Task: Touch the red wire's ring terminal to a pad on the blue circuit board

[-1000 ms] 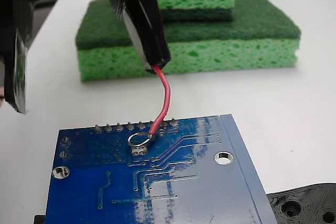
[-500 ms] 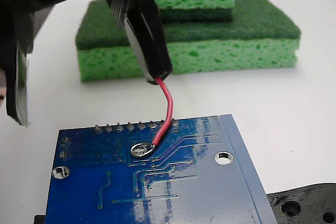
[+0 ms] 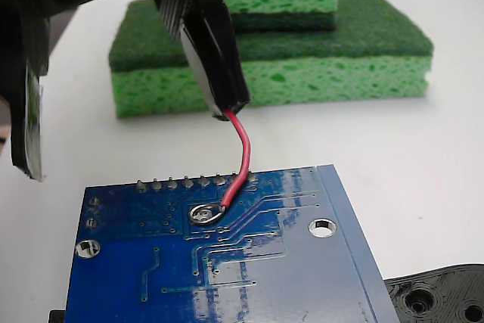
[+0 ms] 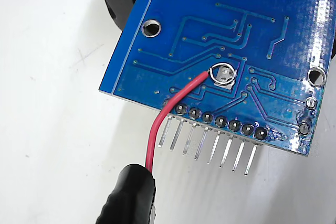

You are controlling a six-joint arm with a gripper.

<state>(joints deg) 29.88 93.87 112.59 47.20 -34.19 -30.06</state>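
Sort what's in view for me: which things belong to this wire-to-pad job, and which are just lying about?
In the job: hand, red wire, ring terminal lying over the pad, blue circuit board.

Lying about: green sponges stacked behind the board, black plastic part with round holes beside the board's right edge.

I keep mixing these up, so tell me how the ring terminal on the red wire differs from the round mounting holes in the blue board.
The ring terminal is a thin wire loop crimped to the red wire; the mounting hole is a silver-rimmed opening through the blue circuit board. The ring lies on the board's surface around the square pad; the holes sit near the board's edges. Both are round, silvery and similar in width.
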